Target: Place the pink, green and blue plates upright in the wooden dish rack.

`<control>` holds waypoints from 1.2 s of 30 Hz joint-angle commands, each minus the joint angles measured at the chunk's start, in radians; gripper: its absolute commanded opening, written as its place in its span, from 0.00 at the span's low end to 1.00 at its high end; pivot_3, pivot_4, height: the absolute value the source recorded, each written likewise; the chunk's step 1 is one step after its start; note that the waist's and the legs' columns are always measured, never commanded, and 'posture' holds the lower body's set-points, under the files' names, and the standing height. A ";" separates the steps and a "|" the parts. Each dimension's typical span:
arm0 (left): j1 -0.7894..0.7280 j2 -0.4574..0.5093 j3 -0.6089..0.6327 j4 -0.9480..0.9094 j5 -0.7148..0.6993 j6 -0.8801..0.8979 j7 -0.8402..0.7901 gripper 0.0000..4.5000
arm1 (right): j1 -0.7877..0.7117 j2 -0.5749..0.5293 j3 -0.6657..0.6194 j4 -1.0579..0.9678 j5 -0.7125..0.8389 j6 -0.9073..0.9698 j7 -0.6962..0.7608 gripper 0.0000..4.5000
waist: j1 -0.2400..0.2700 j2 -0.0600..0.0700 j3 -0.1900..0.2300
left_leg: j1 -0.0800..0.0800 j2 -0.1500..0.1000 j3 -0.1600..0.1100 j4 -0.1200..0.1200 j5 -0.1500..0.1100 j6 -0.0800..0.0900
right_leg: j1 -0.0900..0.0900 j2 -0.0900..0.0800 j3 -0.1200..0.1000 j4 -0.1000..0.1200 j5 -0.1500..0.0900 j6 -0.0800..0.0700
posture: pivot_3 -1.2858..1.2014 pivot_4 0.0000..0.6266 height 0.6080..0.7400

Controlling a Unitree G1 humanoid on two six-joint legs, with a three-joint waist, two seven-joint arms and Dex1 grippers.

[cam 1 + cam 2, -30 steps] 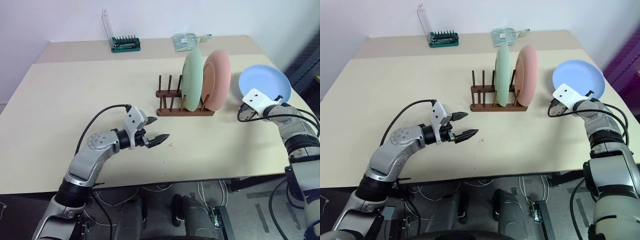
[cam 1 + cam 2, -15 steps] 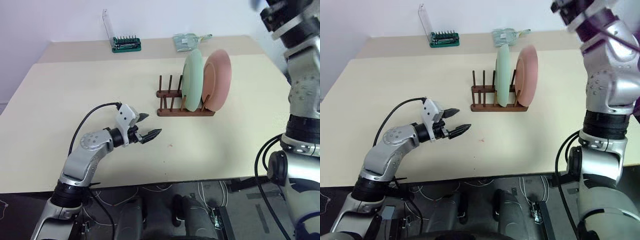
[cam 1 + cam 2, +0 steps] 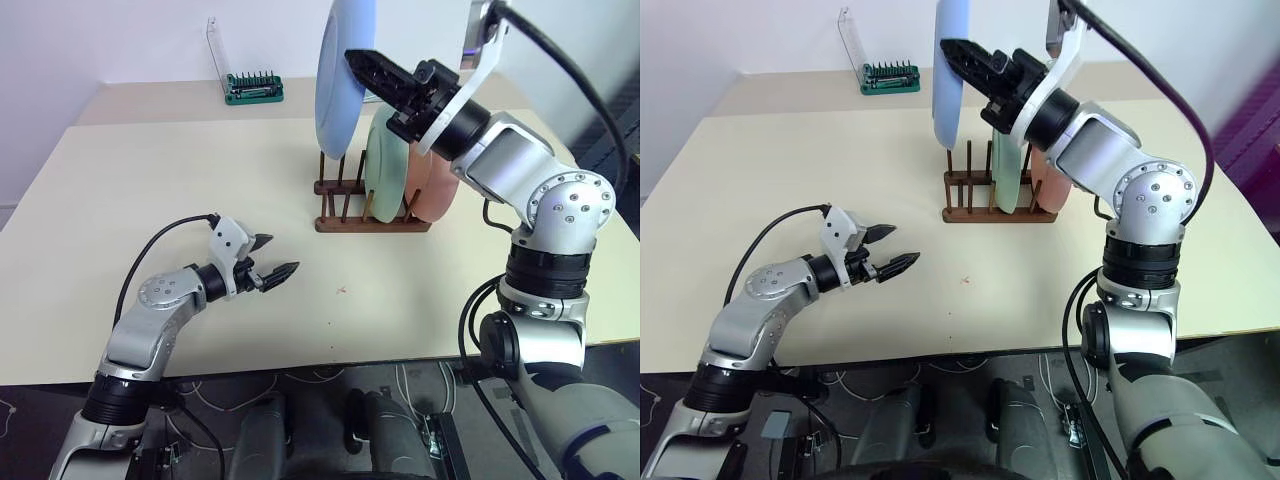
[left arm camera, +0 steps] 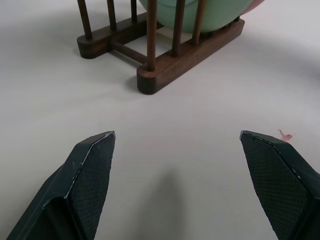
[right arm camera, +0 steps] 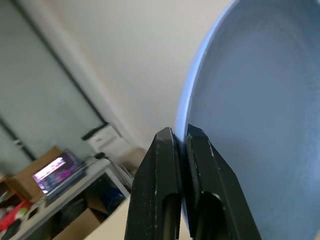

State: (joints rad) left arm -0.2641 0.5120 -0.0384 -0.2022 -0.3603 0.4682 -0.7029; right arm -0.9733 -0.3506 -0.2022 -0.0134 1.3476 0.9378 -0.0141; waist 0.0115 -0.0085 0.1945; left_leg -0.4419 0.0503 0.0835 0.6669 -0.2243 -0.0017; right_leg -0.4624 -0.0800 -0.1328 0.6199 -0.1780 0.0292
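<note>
Spread wide and gripping nothing, the left gripper (image 3: 272,271) is hovering low over the desk (image 3: 120,200) toward its near edge, its fingertips (image 4: 95,150) pointing at the wooden dish rack (image 3: 345,205) but staying well apart from it. Farther in, the rack is sitting near the middle of the desk, its rails running side to side, with the green plate (image 3: 384,165) and the pink plate (image 3: 440,185) already standing upright in its right-hand slots. Its left-hand pegs (image 4: 84,17) are standing free (those are the slots left for the last plate). Above them, the right gripper (image 3: 372,72) is pinching shut on the rim of the blue plate (image 3: 345,70), holding it on edge, face parallel to the two racked plates. The plate is hanging over the free left end of the rack, clear of the pegs, so the open slot is lying straight below it. The right arm is doing this job, and the coming move looks like a descent between the peg rows.
</note>
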 commanded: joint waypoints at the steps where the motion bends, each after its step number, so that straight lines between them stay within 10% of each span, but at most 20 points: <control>1: 0.001 0.013 0.024 -0.036 -0.006 -0.010 -0.007 0.91 | -0.012 0.014 -0.028 0.006 0.026 0.022 -0.017 0.01 | 0.000 0.000 0.000 | 0.000 0.000 0.000 0.000 0.000 0.000 | 0.000 0.000 0.000 0.000 0.000 0.000 | 0.52 0.24 0.92; 11: -0.009 0.008 0.021 -0.036 -0.001 -0.010 -0.009 0.91 | 0.000 0.045 -0.014 0.088 -0.076 0.057 -0.077 0.01 | 0.000 0.000 0.000 | 0.000 0.000 -0.001 0.000 0.000 0.000 | 0.000 0.000 0.000 0.000 0.000 0.000 | 0.52 0.24 0.92; 20: -0.018 -0.003 0.021 -0.031 -0.005 -0.008 -0.005 0.91 | -0.038 0.037 -0.002 0.074 -0.167 0.052 -0.019 0.87 | 0.000 0.000 0.000 | 0.000 0.000 -0.001 -0.001 0.000 0.000 | -0.001 0.001 0.000 0.000 0.000 0.000 | 0.52 0.24 0.92; 29: -0.011 -0.010 0.011 -0.038 0.000 -0.005 -0.005 0.91 | -0.001 -0.327 0.123 -0.136 -0.525 -0.127 0.394 0.87 | 0.000 0.001 0.001 | -0.003 0.000 -0.003 -0.001 -0.001 0.001 | -0.002 -0.001 0.000 -0.004 -0.001 0.001 | 0.52 0.24 0.92; 36: -0.023 0.002 -0.017 -0.040 -0.003 0.001 -0.048 0.91 | 0.275 -0.640 0.082 -0.259 -0.679 -0.236 0.692 0.23 | 0.004 0.001 0.001 | -0.002 0.000 -0.003 -0.001 -0.001 0.001 | 0.000 -0.001 -0.001 -0.006 -0.003 -0.002 | 0.52 0.24 0.92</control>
State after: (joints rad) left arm -0.2738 0.5072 -0.0491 -0.2118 -0.3585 0.4745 -0.7338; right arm -0.7030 -0.9623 -0.1022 -0.2086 0.7017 0.7444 0.6168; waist 0.0152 -0.0078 0.1952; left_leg -0.4437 0.0497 0.0805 0.6655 -0.2255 -0.0006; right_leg -0.4627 -0.0813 -0.1341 0.6139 -0.1808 0.0274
